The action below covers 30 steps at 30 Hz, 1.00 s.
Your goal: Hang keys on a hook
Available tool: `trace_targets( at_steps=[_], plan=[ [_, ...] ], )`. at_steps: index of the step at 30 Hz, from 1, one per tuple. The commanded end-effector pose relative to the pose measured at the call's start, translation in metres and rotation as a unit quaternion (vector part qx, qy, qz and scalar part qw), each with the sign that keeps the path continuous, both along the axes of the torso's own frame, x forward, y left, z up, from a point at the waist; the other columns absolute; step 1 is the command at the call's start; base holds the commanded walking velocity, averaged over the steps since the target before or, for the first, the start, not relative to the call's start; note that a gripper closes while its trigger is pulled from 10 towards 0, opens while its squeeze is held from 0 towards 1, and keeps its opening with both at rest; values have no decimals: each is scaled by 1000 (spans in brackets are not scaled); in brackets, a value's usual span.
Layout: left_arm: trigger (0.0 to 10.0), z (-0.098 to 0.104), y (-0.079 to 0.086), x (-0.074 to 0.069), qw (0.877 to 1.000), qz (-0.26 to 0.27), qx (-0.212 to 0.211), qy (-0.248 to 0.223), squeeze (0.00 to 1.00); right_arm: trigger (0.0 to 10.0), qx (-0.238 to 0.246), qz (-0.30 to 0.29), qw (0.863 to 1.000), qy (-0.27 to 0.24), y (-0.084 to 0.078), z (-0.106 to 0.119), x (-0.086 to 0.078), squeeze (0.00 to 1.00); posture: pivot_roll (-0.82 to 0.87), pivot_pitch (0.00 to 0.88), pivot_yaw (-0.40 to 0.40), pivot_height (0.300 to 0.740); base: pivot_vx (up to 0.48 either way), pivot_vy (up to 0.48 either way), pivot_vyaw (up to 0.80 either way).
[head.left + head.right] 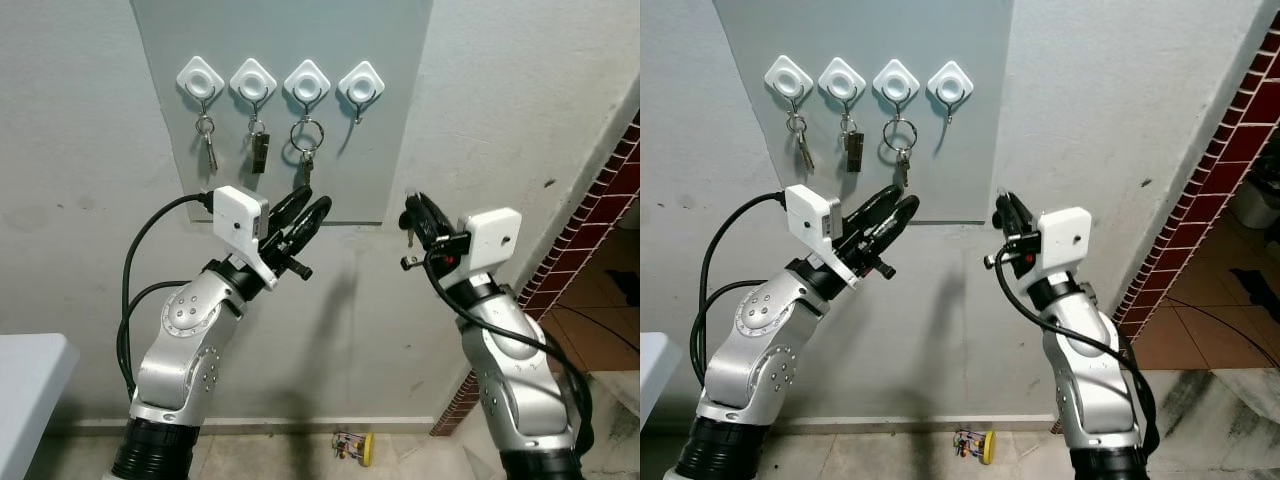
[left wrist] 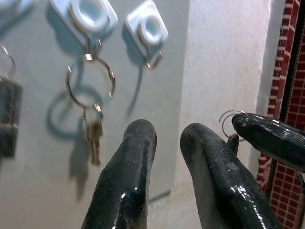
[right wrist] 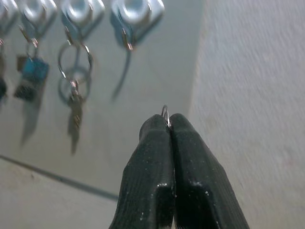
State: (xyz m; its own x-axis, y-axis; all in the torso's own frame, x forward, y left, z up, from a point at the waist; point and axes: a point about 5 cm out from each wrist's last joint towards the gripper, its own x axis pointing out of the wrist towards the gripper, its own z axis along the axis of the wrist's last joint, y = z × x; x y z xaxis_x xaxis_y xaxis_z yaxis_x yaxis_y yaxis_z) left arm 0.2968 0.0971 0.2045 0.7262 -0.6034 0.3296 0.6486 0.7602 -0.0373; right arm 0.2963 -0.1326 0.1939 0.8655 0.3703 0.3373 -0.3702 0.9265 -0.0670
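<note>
Four white hooks sit in a row on a grey wall panel (image 1: 390, 150). The three on the left carry keys; the third one's large key ring (image 1: 307, 135) hangs with a small key. The rightmost hook (image 1: 361, 88) is bare. My right gripper (image 1: 414, 212) is below and to the right of that hook, shut on a thin metal key ring (image 3: 164, 110), with a key (image 1: 409, 238) dangling under the fingers. Beneath the third hook, my left gripper (image 1: 313, 198) stands open and holds nothing.
A red brick wall (image 1: 600, 200) runs down the right side. A white table corner (image 1: 25, 370) is at the lower left. A small colourful object (image 1: 352, 447) lies on the floor by the wall's base.
</note>
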Motion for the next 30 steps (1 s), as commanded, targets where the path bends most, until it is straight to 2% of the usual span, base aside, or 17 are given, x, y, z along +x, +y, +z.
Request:
trace_targets(
  at_steps=[1, 7, 13, 20, 30],
  plan=[
    [10000, 13, 0, -1, 1000, 0, -5, -20, 0, 10000, 3, 17, 1000, -17, 3, 10, 1, 0, -105, 0, -9, 740, 0, 0, 0],
    [10000, 23, -2, -2, 999, -4, -8, -35, 0, 10000, 11, 40, 999, -26, 10, 20, 7, 0, -94, 0, -13, 740, 0, 0, 0],
    [10000, 29, -4, -3, 999, -10, -3, -47, 0, 10000, 19, 74, 997, -32, 23, 26, 12, 0, -86, 0, -11, 740, 0, 0, 0],
    [10000, 31, -3, -3, 999, -11, -3, -48, 0, 10000, 52, 107, 992, -48, 40, 44, 19, 0, -80, 0, -9, 740, 0, 0, 0],
    [10000, 34, -2, -4, 999, -7, -4, -47, 0, 10000, 82, 121, 988, -54, 46, 54, 28, 0, -69, 4, -9, 740, 0, 0, 0]
  ],
)
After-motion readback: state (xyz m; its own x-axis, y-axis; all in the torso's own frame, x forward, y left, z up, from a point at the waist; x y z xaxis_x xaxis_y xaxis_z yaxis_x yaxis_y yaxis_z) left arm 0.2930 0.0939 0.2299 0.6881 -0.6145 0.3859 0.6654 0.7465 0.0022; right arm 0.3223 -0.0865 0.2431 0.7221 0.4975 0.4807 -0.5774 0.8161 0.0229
